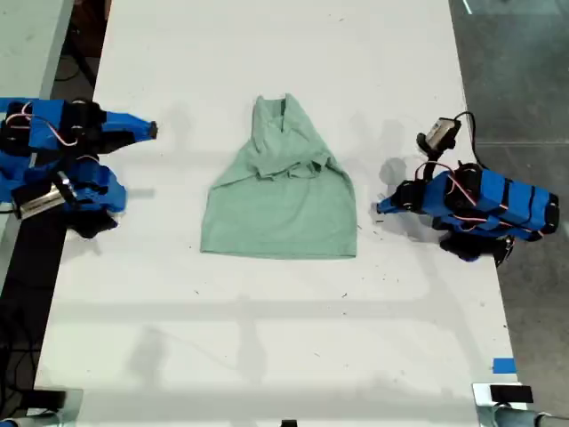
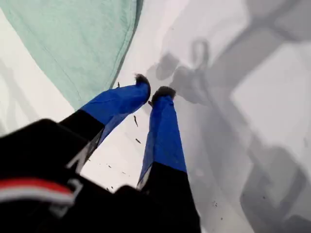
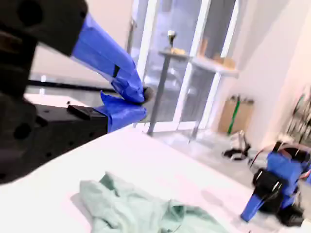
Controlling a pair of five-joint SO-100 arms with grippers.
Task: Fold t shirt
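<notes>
Lying near the middle of the white table (image 1: pixel 267 338) in the exterior view, the t shirt (image 1: pixel 281 200) is partly folded: its upper part is bunched and gathered toward the collar, while the lower hem is spread flat and wide. One blue arm sits at the exterior view's right, with my first gripper (image 1: pixel 380 209) pointing toward the shirt's near edge, just beside it but apart from the cloth. The other blue arm sits at the exterior view's left, with my second gripper (image 1: pixel 153 131) raised and pointing toward the shirt, well apart from it. A strip of blue tape (image 1: pixel 503 365) lies near the table's edge at the exterior view's lower right.

First wrist view: my first gripper (image 2: pixel 153 91) hangs above the bare table surface. Its two blue fingers converge until the dark tips nearly touch; nothing is between them. The t shirt (image 2: pixel 77 43) lies beside the jaws, its hemmed edge close to one finger, not in contact.

Second wrist view: my second gripper (image 3: pixel 138 99) is held above the table, jaws closed and empty. The t shirt (image 3: pixel 141 208) lies crumpled below and beyond it. The opposite arm (image 3: pixel 274 187) stands past the shirt.
</notes>
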